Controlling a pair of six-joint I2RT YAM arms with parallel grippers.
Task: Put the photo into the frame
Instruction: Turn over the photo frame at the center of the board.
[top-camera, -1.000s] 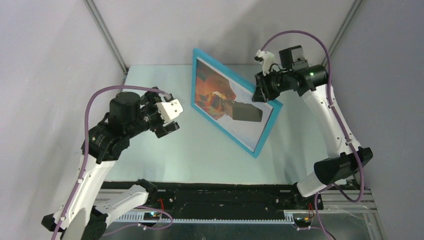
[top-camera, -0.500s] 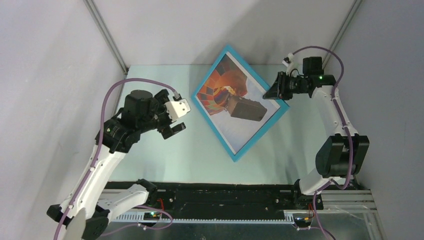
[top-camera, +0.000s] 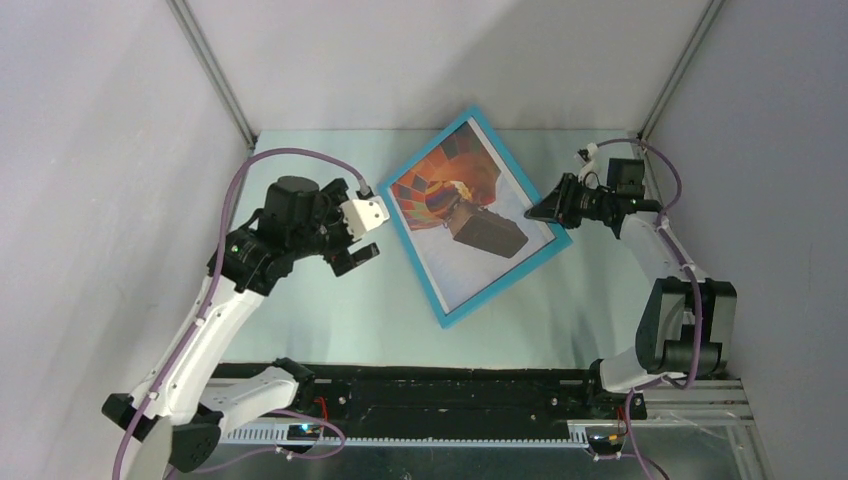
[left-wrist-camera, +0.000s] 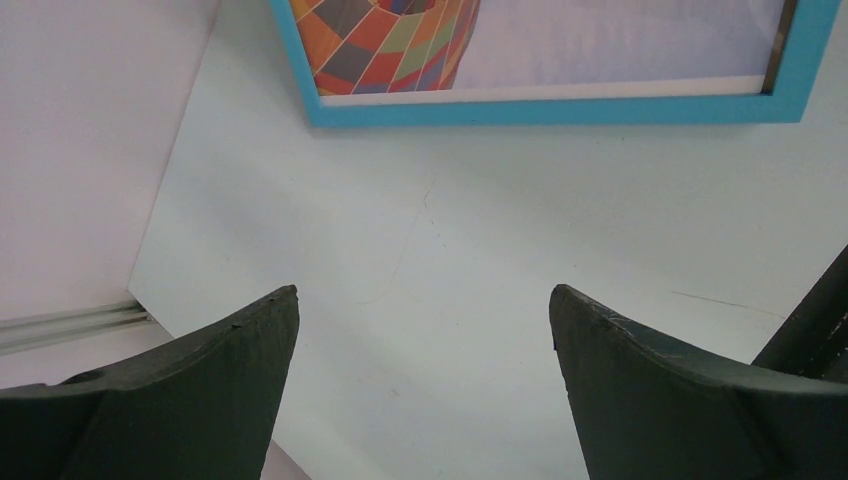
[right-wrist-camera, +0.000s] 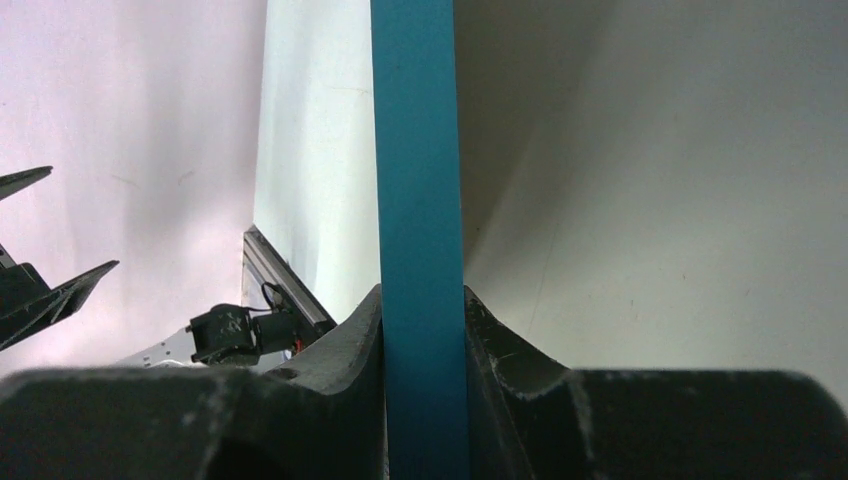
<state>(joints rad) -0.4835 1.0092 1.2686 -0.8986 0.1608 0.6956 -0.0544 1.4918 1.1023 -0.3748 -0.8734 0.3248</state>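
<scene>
The frame (top-camera: 413, 258) shows its bright blue front, turned like a diamond over the middle of the table. Inside it sits the photo (top-camera: 460, 200), an orange and red balloon with a dark basket. My right gripper (top-camera: 540, 212) is shut on the frame's right edge; in the right wrist view the blue frame (right-wrist-camera: 415, 150) runs edge-on between the jaws of the right gripper (right-wrist-camera: 422, 300). My left gripper (top-camera: 372, 238) stands open just left of the frame, not touching it. In the left wrist view the frame (left-wrist-camera: 560, 108) and the photo (left-wrist-camera: 400, 40) lie ahead of the open left gripper (left-wrist-camera: 423, 300).
The pale green table (top-camera: 330, 310) is closed in by grey walls at the left, back and right. A black rail (top-camera: 450, 390) with the arm bases runs along the near edge.
The right arm has moved down and swung the frame round, so its front now faces up more squarely. The left arm has moved closer to the frame, still open.
</scene>
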